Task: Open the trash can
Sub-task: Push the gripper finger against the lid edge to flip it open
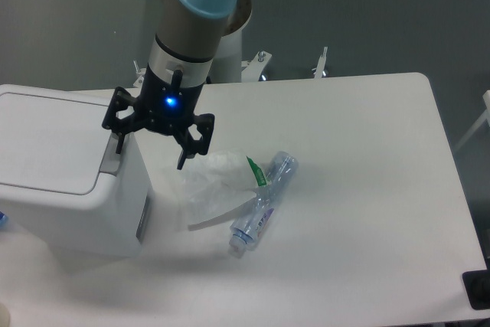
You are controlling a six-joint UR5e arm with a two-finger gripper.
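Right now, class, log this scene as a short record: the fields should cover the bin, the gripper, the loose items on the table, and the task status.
trash can: white bin at the table's left edge, lid flat and closed
push tab: grey tab on the lid's right edge
gripper: open, fingers spread; left finger over the tab, contact cannot be told
clear plastic bag: crumpled on the table, right of the bin
plastic bottle: empty, lying on its side beside the bag
table: white top
task status: lid not yet opened
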